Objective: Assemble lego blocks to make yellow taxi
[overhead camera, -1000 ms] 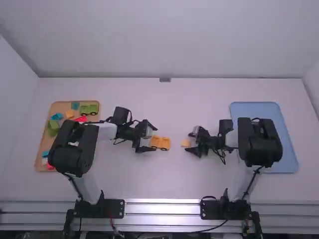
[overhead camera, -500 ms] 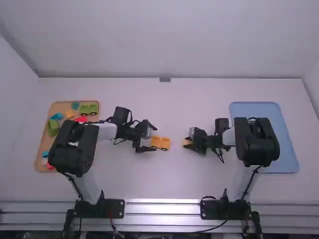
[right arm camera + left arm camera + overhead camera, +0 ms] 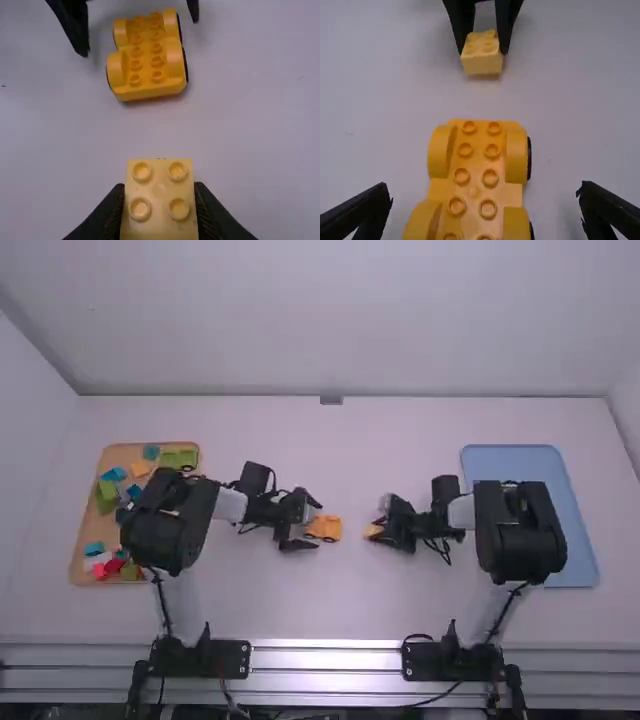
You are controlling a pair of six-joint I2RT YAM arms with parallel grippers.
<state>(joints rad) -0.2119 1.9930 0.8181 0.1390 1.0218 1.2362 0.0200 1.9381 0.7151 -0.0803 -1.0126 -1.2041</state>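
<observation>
My left gripper is at the left end of the orange-yellow wheeled car base mid-table. In the left wrist view the left gripper stands open, its fingers on either side of the studded base without touching it. To the right of the base, my right gripper is shut on a pale yellow brick. The right wrist view has the right gripper holding that brick with studs up; the car base lies a short gap away.
A brown tray with green, blue, red and other blocks stands at the left, partly under the left arm. At the right a blue tray lies partly beneath the right arm.
The left gripper has moved slightly down at the car base. My right gripper has moved a little left and closed on the pale yellow brick.
</observation>
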